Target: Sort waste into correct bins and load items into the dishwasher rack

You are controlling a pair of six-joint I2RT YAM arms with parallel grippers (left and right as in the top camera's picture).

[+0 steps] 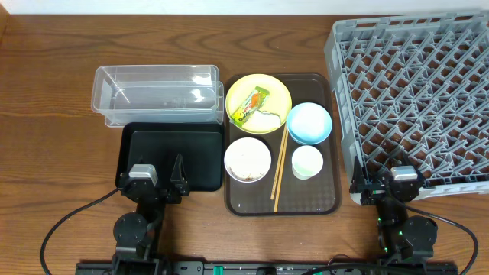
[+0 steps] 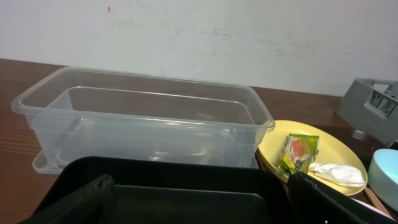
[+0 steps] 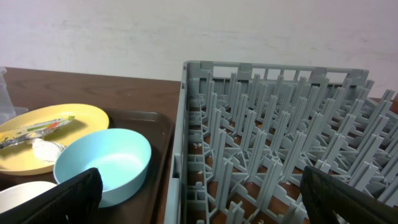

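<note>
The yellow plate (image 1: pixel 276 93) on a dark brown serving tray holds the green-and-orange wrapper (image 1: pixel 250 105) and crumpled white paper (image 1: pixel 264 119). Beside it are the light blue bowl (image 1: pixel 309 122), a white bowl (image 1: pixel 247 159) with rice, the white cup (image 1: pixel 307 162) and the chopsticks (image 1: pixel 280 168). The clear tub (image 1: pixel 157 92) and black tray (image 1: pixel 172 149) lie to the left, the grey rack (image 1: pixel 412 84) to the right. My left gripper (image 1: pixel 158 179) is open and empty over the black tray's near edge (image 2: pixel 199 205). My right gripper (image 1: pixel 393 183) is open and empty at the rack's near left corner (image 3: pixel 205 202).
The dark brown serving tray (image 1: pixel 306 195) sits between the black tray and the rack. The tub (image 2: pixel 143 118) stands just behind the black tray (image 2: pixel 180 180). A white wall backs the wooden table. Cables run along the front edge.
</note>
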